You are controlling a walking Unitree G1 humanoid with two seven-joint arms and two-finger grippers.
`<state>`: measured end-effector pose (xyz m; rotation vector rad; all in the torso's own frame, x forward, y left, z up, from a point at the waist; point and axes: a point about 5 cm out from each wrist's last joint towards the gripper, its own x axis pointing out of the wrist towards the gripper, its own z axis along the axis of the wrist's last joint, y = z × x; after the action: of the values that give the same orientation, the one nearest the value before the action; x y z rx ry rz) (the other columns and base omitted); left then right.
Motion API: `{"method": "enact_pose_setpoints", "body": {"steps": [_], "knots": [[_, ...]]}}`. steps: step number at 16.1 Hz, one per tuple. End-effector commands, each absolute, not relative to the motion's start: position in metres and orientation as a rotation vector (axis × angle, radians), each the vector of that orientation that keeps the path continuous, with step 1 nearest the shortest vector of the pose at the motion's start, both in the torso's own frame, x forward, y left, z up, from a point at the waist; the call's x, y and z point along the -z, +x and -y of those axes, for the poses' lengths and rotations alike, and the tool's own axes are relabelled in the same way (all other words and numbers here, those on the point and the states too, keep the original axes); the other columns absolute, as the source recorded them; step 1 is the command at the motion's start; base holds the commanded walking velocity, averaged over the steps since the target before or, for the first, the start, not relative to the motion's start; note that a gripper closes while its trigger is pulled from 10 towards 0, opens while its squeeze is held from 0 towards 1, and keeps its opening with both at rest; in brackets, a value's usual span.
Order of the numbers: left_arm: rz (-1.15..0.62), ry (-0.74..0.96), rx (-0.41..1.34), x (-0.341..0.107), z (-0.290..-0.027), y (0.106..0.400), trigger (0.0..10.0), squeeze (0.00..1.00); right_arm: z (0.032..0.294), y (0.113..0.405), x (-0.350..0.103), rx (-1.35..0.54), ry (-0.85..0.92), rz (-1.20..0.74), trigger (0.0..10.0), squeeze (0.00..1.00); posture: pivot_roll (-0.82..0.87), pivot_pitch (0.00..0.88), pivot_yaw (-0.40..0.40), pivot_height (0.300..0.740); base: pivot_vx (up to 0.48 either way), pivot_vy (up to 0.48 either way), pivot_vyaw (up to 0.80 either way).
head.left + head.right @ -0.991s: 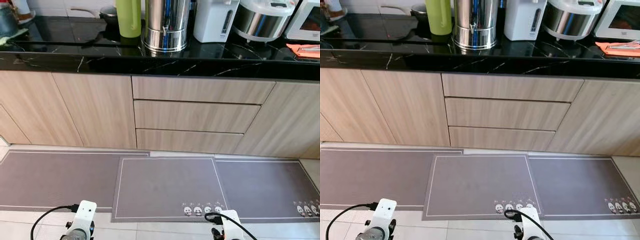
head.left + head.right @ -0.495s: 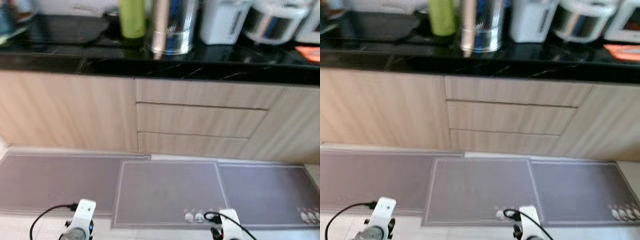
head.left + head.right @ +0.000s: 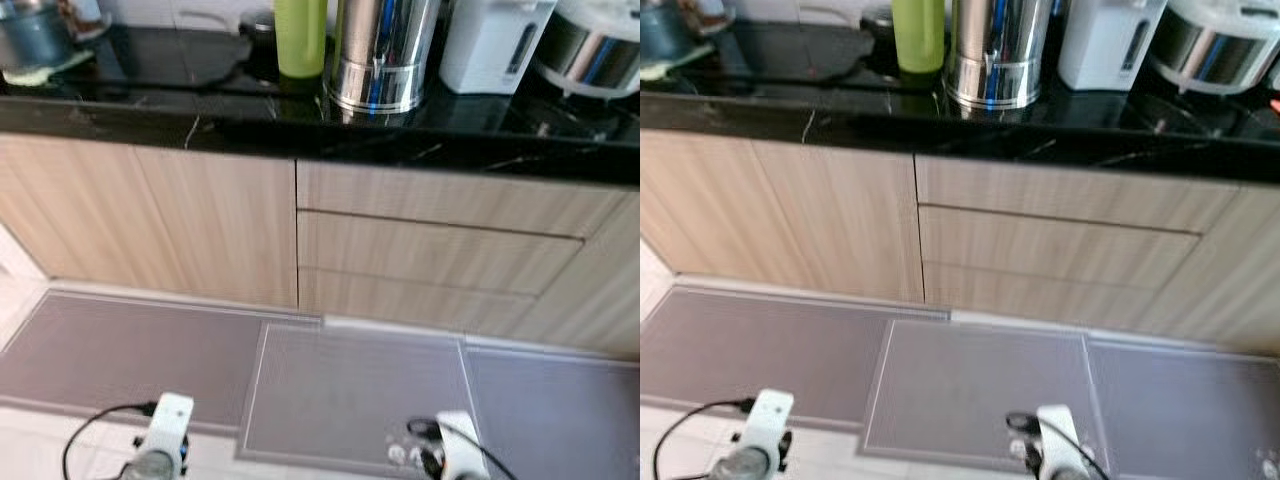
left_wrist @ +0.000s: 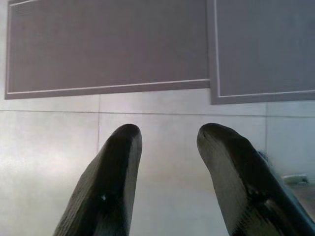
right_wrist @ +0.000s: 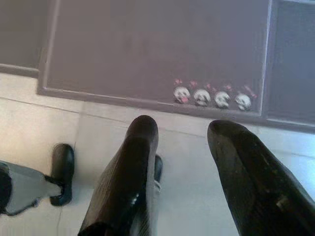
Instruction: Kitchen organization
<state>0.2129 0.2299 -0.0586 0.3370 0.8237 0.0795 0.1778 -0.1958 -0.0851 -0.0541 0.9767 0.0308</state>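
Black marble-look countertop (image 3: 200,120) is seen across the upper part of the head views. On it, from the robot's left: a green bottle (image 3: 300,38), a steel urn with a tap (image 3: 380,55), a white water boiler (image 3: 493,45), and a rice cooker (image 3: 595,50) at the right edge. At the far left a blue-grey pot (image 3: 33,35) is set on a pale cloth. A dark pan-like item behind the green bottle cannot be made out clearly.

Below the counter, light wood cabinet doors (image 3: 150,225) are shut; three stacked drawers (image 3: 440,255) beside them are also shut. Grey floor mats (image 3: 350,395) are laid edge to edge along the cabinet base, with pale tile nearer the robot.

Left gripper (image 4: 167,135) is held low, pointed down at the tile just short of the mat edges; fingers are spread, nothing between them. Right gripper (image 5: 182,130) is likewise held low over tile, near the mat's row of small cartoon faces (image 5: 211,97); fingers are apart and empty. Both wrists are seen at the bottom edge of the head views, well clear of the counter items.
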Motion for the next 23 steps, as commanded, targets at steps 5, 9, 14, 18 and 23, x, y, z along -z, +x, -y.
{"method": "enact_pose_setpoints", "body": {"steps": [5, 9, 14, 18, 23], "knots": [[-0.841, 0.329, -0.092, 0.061, -0.2312, 0.2086, 10.0, 0.0, 0.1985, 0.1781, 0.0843, -0.014, -0.039, -0.963, 10.0, 0.0, 0.03, 0.0, -0.036, 0.74, 0.0, 0.0, 0.0], [-0.852, 0.328, -0.079, 0.0622, -0.2294, 0.2077, 10.0, 0.0, 0.1994, 0.1787, 0.0839, -0.019, -0.057, -0.963, 10.0, 0.0, 0.02, 0.0, -0.033, 0.74, 0.0, 0.0, 0.0], [-0.856, 0.326, -0.068, 0.0628, -0.2279, 0.2075, 10.0, 0.0, 0.1999, 0.1777, 0.0847, -0.021, -0.067, -0.98, 10.0, 0.0, 0.02, 0.0, -0.033, 0.74, 0.0, 0.0, 0.0], [-0.856, 0.326, -0.068, 0.0628, -0.2279, 0.2075, 10.0, 0.0, 0.1999, 0.1777, 0.0847, -0.021, -0.067, -0.98, 10.0, 0.0, 0.02, 0.0, -0.033, 0.74, 0.0, 0.0, 0.0], [-0.856, 0.326, -0.068, 0.0628, -0.2279, 0.2075, 10.0, 0.0, 0.1999, 0.1777, 0.0847, -0.021, -0.067, -0.98, 10.0, 0.0, 0.02, 0.0, -0.033, 0.74, 0.0, 0.0, 0.0]]}}
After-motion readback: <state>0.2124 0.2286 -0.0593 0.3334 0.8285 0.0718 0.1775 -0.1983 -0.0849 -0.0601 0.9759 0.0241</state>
